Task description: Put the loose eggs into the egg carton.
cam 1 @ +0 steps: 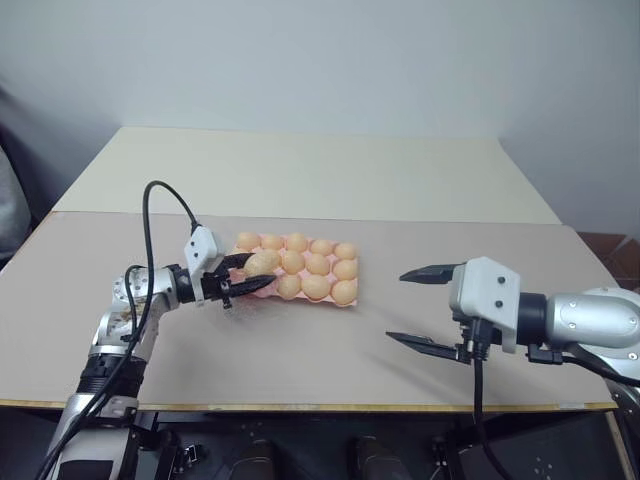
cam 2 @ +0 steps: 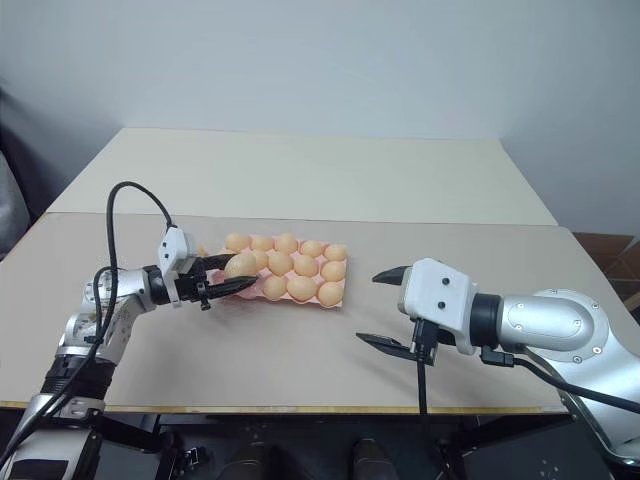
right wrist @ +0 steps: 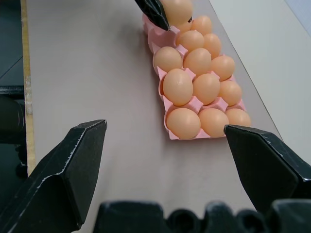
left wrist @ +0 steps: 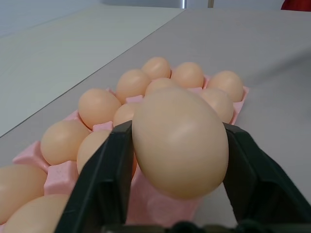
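Clearly, one egg was held between the left claw fingers above the carton; being fragile and slippery, it should be gripped gently at its sides. The right claw was kept wide, empty.

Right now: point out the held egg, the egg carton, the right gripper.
held egg (left wrist: 180,141), left wrist view, middle of its shell.
egg carton (right wrist: 168,133), right wrist view, pink corner rim.
right gripper (cam 1: 420,308), left eye view, midway between its open fingertips.
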### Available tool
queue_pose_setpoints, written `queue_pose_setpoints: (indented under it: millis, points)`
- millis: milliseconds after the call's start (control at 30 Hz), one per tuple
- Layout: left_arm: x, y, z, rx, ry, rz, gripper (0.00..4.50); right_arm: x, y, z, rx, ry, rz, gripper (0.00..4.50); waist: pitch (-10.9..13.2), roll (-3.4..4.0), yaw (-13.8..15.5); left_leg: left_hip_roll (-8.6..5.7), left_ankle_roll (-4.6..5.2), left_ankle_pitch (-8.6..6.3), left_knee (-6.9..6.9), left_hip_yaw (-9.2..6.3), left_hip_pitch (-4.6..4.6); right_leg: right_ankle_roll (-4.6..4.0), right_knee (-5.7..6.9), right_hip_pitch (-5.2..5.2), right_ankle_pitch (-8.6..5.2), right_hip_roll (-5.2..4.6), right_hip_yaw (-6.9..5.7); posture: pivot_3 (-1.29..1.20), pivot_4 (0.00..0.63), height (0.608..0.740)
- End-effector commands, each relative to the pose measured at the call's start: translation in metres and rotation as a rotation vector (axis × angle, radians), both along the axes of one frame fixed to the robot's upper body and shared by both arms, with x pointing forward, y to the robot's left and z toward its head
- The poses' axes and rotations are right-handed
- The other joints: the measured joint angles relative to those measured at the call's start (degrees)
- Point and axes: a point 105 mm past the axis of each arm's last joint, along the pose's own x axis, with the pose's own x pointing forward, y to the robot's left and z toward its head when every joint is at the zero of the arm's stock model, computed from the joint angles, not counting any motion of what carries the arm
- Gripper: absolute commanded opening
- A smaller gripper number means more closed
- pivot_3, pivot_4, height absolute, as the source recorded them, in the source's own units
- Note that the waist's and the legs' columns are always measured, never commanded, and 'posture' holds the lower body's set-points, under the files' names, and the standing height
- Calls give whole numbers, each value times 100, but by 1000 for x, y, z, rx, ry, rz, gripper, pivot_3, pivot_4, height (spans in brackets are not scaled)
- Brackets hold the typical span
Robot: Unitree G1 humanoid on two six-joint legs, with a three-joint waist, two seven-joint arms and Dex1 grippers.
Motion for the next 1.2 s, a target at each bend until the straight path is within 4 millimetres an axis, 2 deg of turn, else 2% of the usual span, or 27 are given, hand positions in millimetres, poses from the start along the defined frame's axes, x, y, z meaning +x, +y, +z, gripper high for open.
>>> queue_pose_setpoints:
  millis: [33,100,233,433,767,1033,1200]
  points:
    - [6,0,11,10,-91,29,3780,-2,0,9,-7,-49,4,4500,0,0,3,0,0,0,0,0,0,0,0,0,0,0,0,0,150,740]
    - [8,2,11,26,-120,60,4457,-2,-1,9,-10,-49,5,4500,0,0,3,0,0,0,0,0,1,0,0,0,0,0,0,0,150,740]
    - [4,6,12,42,-136,56,4457,-1,-1,9,-12,-47,8,4500,0,0,1,0,0,0,0,0,1,0,1,0,0,0,0,0,150,740]
    - [-7,29,33,-18,-180,120,4457,-1,0,10,-12,-46,21,4500,0,0,-28,2,0,0,0,0,2,0,1,-1,0,0,0,0,150,740]
    - [-49,80,38,55,-171,320,4457,2,-1,13,-10,-32,55,4500,0,0,-69,3,-1,0,-1,1,5,-28,0,-1,-18,-4,0,0,150,740]
    - [-81,96,42,69,-150,394,4457,3,0,14,-9,-23,106,4500,0,1,-67,5,-2,-1,-1,5,5,-30,-1,-5,-20,-8,-3,0,150,740]
    - [-87,99,44,73,-148,421,4457,4,1,14,-6,-25,124,4500,0,1,-58,6,-3,-2,-1,6,4,-31,-2,-7,-21,-8,-4,0,150,740]
